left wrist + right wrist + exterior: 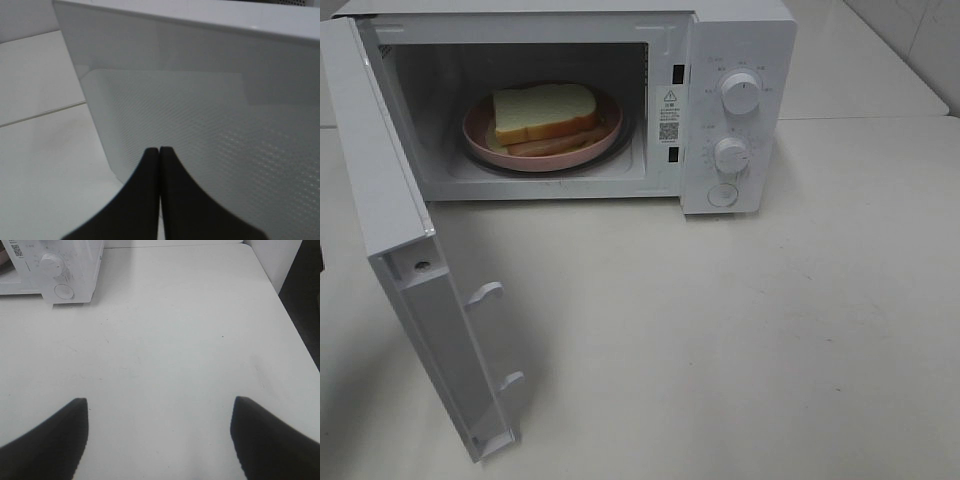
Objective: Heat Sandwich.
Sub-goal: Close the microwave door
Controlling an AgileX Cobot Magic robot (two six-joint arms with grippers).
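Note:
The sandwich, thick pale bread over an orange-brown layer, lies on a round pink plate inside the open white microwave. The microwave door stands swung out to the left. Neither gripper shows in the exterior high view. In the left wrist view my left gripper is shut and empty, its tips close to the outer face of the door. In the right wrist view my right gripper is open and empty over the bare table, with the microwave's control panel far off.
The microwave has two knobs and a round button on its right panel. The white table spreads in front and to the right. Its right edge shows in the right wrist view.

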